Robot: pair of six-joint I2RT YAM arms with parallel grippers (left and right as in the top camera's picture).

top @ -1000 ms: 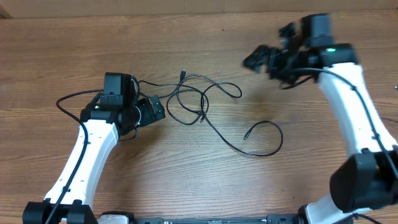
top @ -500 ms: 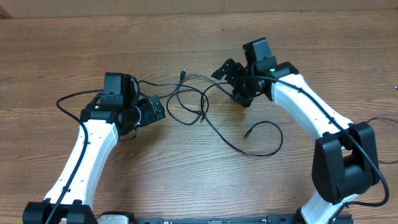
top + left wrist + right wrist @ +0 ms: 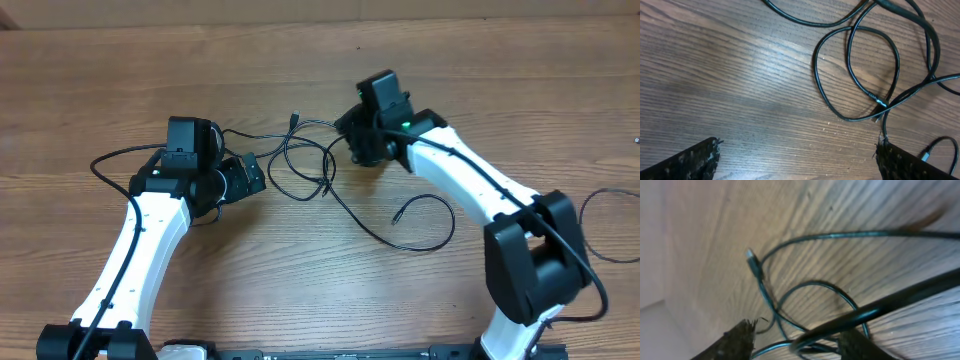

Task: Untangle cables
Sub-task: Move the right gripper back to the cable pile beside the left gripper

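Observation:
The cables (image 3: 310, 160) lie as thin black overlapping loops mid-table, with one plug (image 3: 294, 118) at the back and a free end (image 3: 397, 215) curling to the right. My right gripper (image 3: 352, 142) is down on the tangle's right side. In the right wrist view its jaws (image 3: 797, 342) stand partly apart, with cable strands (image 3: 830, 287) passing between the fingers (image 3: 737, 340), and a plug (image 3: 751, 257) lies beyond. My left gripper (image 3: 248, 178) is wide open just left of the tangle. Its wrist view shows a cable loop (image 3: 855, 75) ahead of the empty left gripper (image 3: 800, 165).
The left arm's thicker black cable (image 3: 110, 160) arcs over the table at the left. Another thin black loop (image 3: 600, 225) lies near the right edge. The table's far edge (image 3: 300, 12) runs along the top.
The right arm swung from just behind the tangle's right side leftward and down onto the tangle, and its jaws narrowed around strands. The left arm stayed still and open.

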